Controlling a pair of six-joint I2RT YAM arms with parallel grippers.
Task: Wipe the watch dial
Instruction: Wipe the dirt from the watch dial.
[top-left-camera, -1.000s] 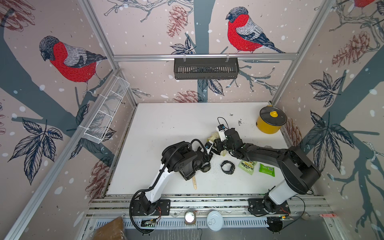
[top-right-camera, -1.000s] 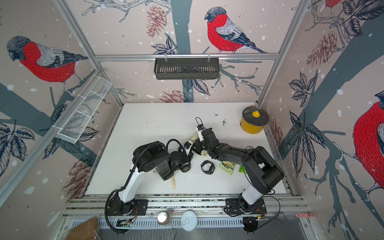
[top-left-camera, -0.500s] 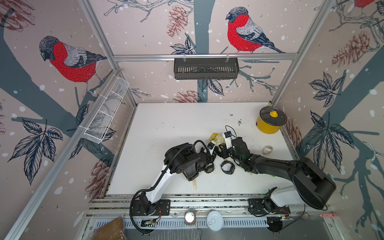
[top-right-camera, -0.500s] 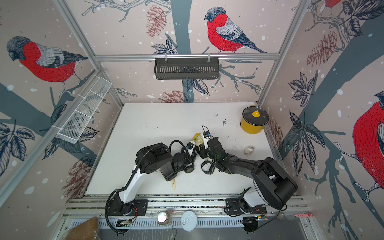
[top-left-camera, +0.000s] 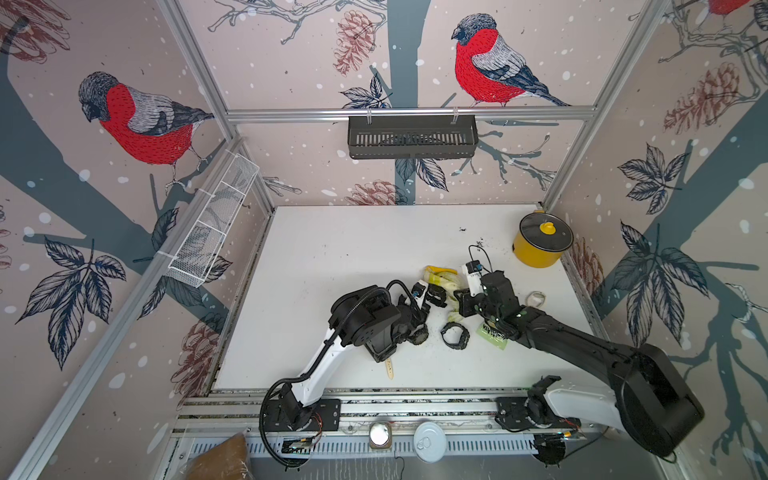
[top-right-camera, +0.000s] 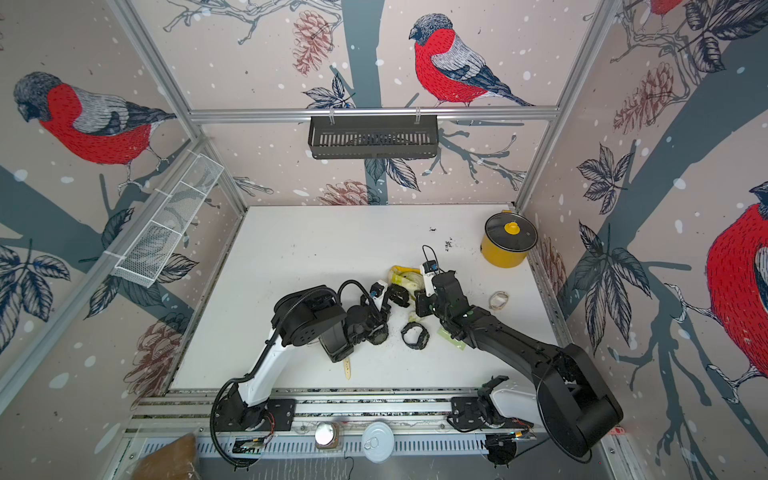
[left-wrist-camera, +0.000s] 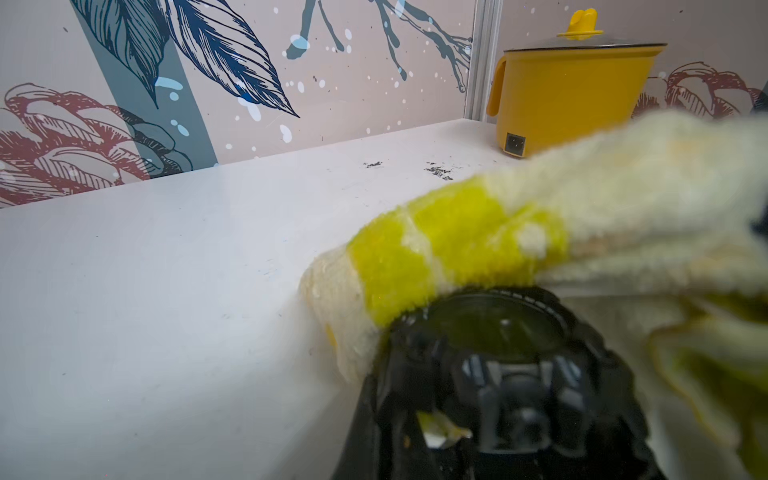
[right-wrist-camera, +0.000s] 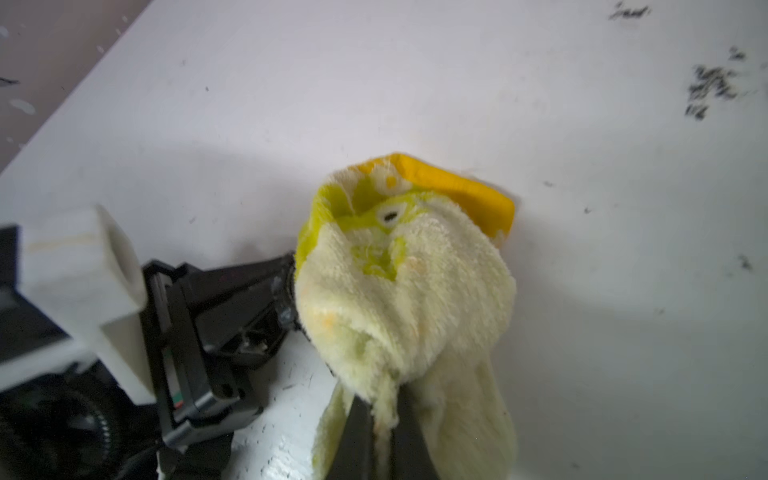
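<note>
Your left gripper (top-left-camera: 437, 296) is closed on the watch (left-wrist-camera: 498, 365), with the dial (left-wrist-camera: 494, 328) just ahead of its jaws. Your right gripper (right-wrist-camera: 383, 409) is clamped on the cloth (right-wrist-camera: 405, 299), which bulges out past its fingertips. The cloth lies over the dial's far edge, touching it, and the near part of the glass shows bare.
</note>
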